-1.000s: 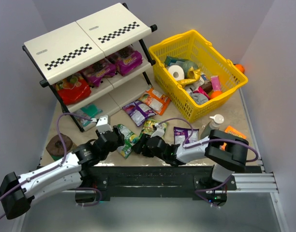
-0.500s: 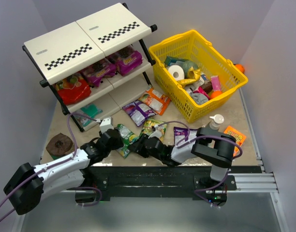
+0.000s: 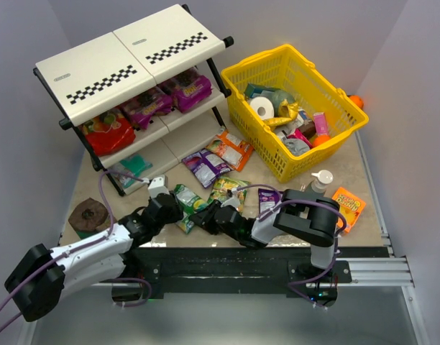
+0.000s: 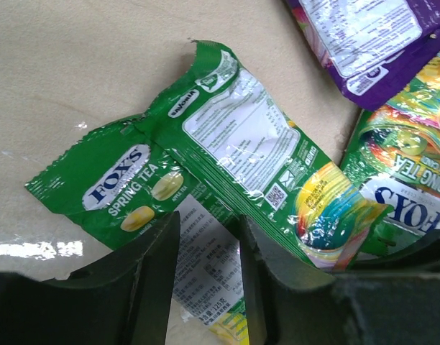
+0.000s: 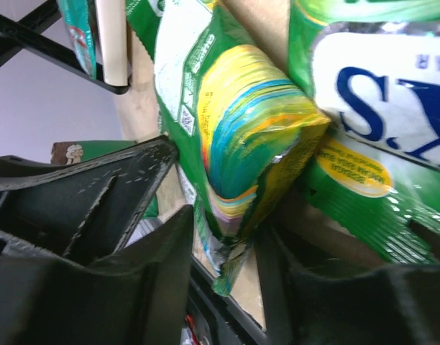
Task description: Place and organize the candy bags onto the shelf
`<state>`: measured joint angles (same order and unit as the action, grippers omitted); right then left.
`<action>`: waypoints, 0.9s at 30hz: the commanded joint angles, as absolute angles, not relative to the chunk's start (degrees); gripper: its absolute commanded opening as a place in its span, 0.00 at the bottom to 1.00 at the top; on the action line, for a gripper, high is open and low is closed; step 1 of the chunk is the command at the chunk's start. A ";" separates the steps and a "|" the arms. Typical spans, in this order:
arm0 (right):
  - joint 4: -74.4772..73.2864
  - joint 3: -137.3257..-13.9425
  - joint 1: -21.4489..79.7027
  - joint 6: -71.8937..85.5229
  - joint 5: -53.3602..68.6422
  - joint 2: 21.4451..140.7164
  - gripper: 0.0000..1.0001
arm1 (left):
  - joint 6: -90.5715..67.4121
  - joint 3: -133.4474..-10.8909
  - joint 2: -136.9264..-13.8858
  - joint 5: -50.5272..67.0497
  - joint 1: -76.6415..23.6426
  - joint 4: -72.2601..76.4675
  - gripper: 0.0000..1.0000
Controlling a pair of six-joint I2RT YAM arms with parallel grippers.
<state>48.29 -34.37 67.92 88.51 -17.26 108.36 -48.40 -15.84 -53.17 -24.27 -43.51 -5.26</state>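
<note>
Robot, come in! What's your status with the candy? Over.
Right claw shut on green candy bag. Left claw astride second bag, grip unclear. Loose bags crowd close.

Bright even light, glare on candy bags (image 4: 234,147), blurred foreground.

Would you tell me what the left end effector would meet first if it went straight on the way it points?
Most likely the green candy bag, lying directly ahead of the left end effector, though depth is unclear.
</note>
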 commanded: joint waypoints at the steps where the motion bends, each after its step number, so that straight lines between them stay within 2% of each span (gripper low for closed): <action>1: 43.33 -32.88 67.94 88.68 -21.00 108.72 0.30 | -49.22 -15.64 -51.51 -20.92 -43.68 -4.92 0.43; 5: 42.19 -32.52 67.94 87.46 -21.80 106.62 0.07 | -48.87 -17.31 -48.79 -21.18 -43.68 -8.07 0.43; 8: 41.92 -32.52 67.94 86.23 -21.88 104.95 0.00 | -47.99 -20.73 -46.33 -21.18 -43.68 -11.94 0.47; 17: 39.73 -34.71 67.94 79.82 -22.50 94.59 0.00 | -38.68 -38.39 -39.13 -18.89 -43.68 -25.39 0.64; 27: 32.61 -44.20 66.98 69.44 -26.19 85.61 0.00 | -30.24 -43.33 -26.03 -22.41 -43.68 -31.73 0.83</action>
